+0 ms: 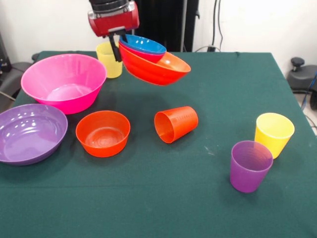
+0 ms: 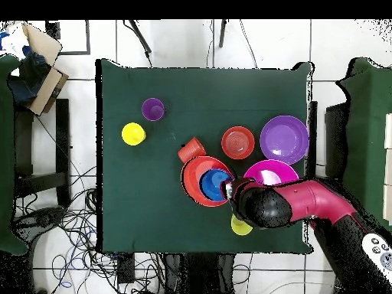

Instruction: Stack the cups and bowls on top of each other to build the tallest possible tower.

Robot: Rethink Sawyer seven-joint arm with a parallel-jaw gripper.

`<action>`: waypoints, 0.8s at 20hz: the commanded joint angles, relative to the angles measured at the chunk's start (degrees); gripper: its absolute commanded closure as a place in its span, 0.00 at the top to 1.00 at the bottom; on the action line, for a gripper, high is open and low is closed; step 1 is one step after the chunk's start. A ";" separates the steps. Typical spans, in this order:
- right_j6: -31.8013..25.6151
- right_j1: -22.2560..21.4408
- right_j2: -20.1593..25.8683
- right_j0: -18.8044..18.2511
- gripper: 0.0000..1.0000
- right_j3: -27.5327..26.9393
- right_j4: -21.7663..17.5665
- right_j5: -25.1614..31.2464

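My gripper is shut on the rim of a wide orange bowl and holds it tilted above the table. A blue bowl is nested in it over a magenta rim. In the overhead view the gripper grips the same orange bowl and blue bowl. The big pink bowl stands empty on the left. The purple bowl and a small orange bowl sit in front of it. An orange cup lies on its side. No tower is in view.
A yellow cup and a purple cup stand upright at the front right. Another yellow cup stands at the back, behind the gripper. The green table drops off at every side.
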 commanded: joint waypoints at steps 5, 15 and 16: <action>-20.40 -1.75 4.18 -1.03 0.00 -5.31 2.85 15.04; -28.33 1.16 7.16 -2.87 0.00 -15.24 1.90 24.13; -29.07 1.59 7.20 -2.83 0.00 -16.16 1.78 24.80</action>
